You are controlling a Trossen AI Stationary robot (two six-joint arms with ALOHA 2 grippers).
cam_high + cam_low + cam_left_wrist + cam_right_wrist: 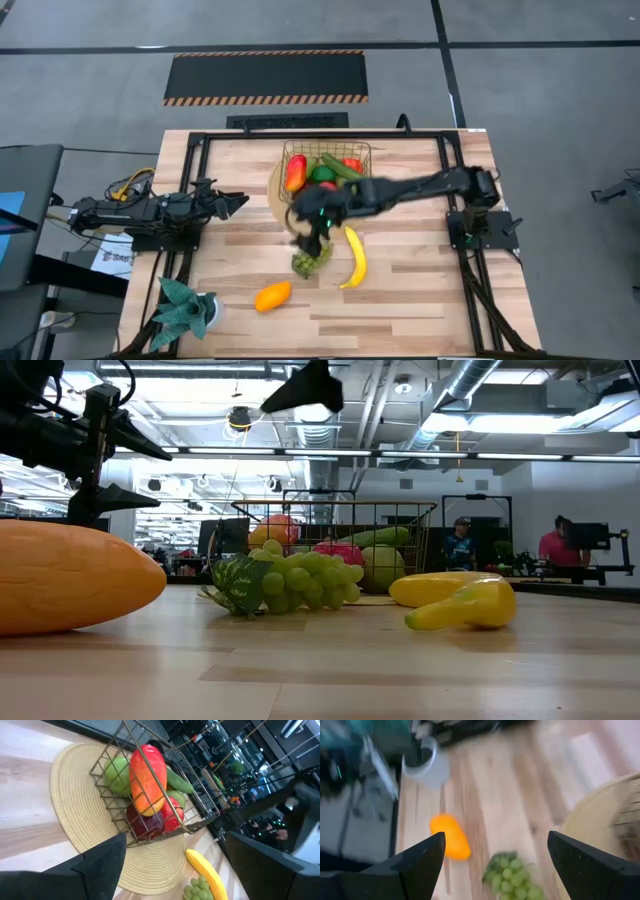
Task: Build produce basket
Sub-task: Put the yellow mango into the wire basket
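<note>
Overhead, the right gripper (pixel 312 238) moved wide open and empty high above the grapes (pixel 310 262), which lay at six o'clock of the basket (pixel 326 166), banana (pixel 354 256) beside them.

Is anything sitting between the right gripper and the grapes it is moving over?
Nothing visible is. The right gripper, jaws wide open, is moving high above the green grapes, and its wrist view shows only bare wood between the fingers and the bunch. The banana lies beside the grapes, and the orange fruit lies well clear.
</note>
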